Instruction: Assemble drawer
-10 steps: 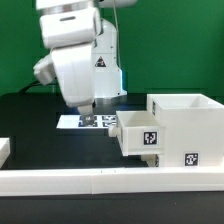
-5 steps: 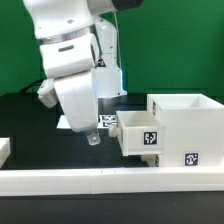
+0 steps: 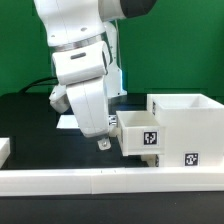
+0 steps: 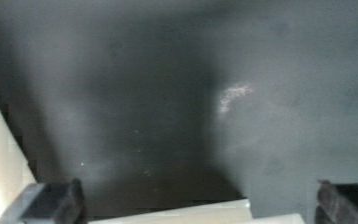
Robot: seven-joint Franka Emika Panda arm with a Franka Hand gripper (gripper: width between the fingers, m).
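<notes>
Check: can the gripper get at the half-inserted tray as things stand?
Probably yes. The gripper hangs open just off the tray, on the exterior view's left, with nothing between them. The tray sticks out of the casing, its front exposed.

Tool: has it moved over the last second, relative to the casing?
Yes. In the exterior view the tool has come down and shifted toward the view's right, closing on the tray that sticks out of the casing, which stayed put.
</notes>
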